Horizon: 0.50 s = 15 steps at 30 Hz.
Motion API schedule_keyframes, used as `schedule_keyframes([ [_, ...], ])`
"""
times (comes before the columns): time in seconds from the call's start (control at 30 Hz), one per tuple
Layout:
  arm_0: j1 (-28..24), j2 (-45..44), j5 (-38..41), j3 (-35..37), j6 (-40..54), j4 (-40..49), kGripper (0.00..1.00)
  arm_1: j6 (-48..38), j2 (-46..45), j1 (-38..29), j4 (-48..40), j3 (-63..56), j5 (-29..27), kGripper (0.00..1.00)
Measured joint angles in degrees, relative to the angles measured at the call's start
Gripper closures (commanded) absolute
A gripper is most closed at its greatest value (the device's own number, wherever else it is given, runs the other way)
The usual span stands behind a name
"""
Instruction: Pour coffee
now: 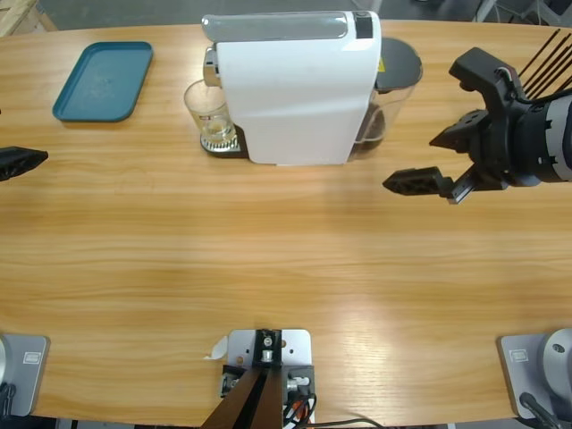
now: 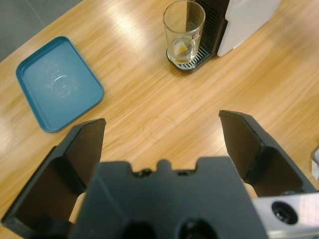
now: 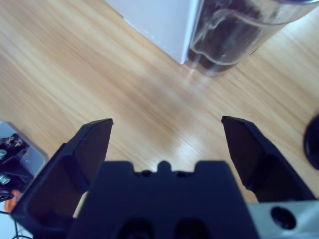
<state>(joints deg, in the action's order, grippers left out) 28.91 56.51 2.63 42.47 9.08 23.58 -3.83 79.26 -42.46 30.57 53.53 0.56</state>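
Observation:
A clear glass tumbler point(image 1: 210, 114) with a small red mark stands on the drip tray point(image 2: 192, 63) of the white coffee machine point(image 1: 299, 89), under its spout. A small pale-yellow piece, like lemon, lies in the tumbler's bottom. My left gripper point(image 2: 162, 121) is open and holds nothing, well back from the tumbler point(image 2: 184, 31); only its black tip point(image 1: 20, 162) shows at the high view's left edge. My right gripper point(image 1: 424, 126) hovers open to the right of the machine, with nothing between its fingers point(image 3: 167, 123).
A teal tray point(image 1: 104, 79) lies at the far left of the table, also in the left wrist view point(image 2: 58, 82). A clear water tank point(image 3: 234, 35) with a dark lid point(image 1: 398, 64) sits on the machine's right side, close to my right gripper.

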Motion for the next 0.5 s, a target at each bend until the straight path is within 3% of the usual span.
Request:
schedule_keyframes([
  [0.17,0.0,0.02,-0.62,-1.87,-2.12,-1.08,0.032,1.02,-1.44,4.44,3.26,6.0,-1.74,0.0],
  [0.23,0.01,0.02,-1.3,-2.18,-2.4,-1.2,0.032,1.68,-1.63,7.96,4.65,9.98,-1.73,0.056],
  [0.3,0.01,0.06,-2.12,-2.45,-2.59,-1.22,0.032,2.43,-1.32,11.48,6.06,14.08,-1.15,0.209],
  [0.33,0.01,0.18,-2.26,-2.61,-2.69,-1.23,0.032,2.89,-0.82,13.07,6.86,16.19,-0.67,0.373],
  [0.4,0.01,0.9,-2.35,-2.87,-2.86,-1.39,0.032,3.54,1.01,15.15,8.35,19.62,-0.27,0.946],
  [0.43,0.01,1.54,-2.35,-2.9,-2.91,-1.54,0.035,3.83,1.83,15.57,9.04,20.9,-0.22,1.0],
  [0.5,0.01,3.3,-2.35,-2.92,-2.91,-1.82,0.055,4.42,3.6,15.91,9.96,22.54,0.27,1.0],
])
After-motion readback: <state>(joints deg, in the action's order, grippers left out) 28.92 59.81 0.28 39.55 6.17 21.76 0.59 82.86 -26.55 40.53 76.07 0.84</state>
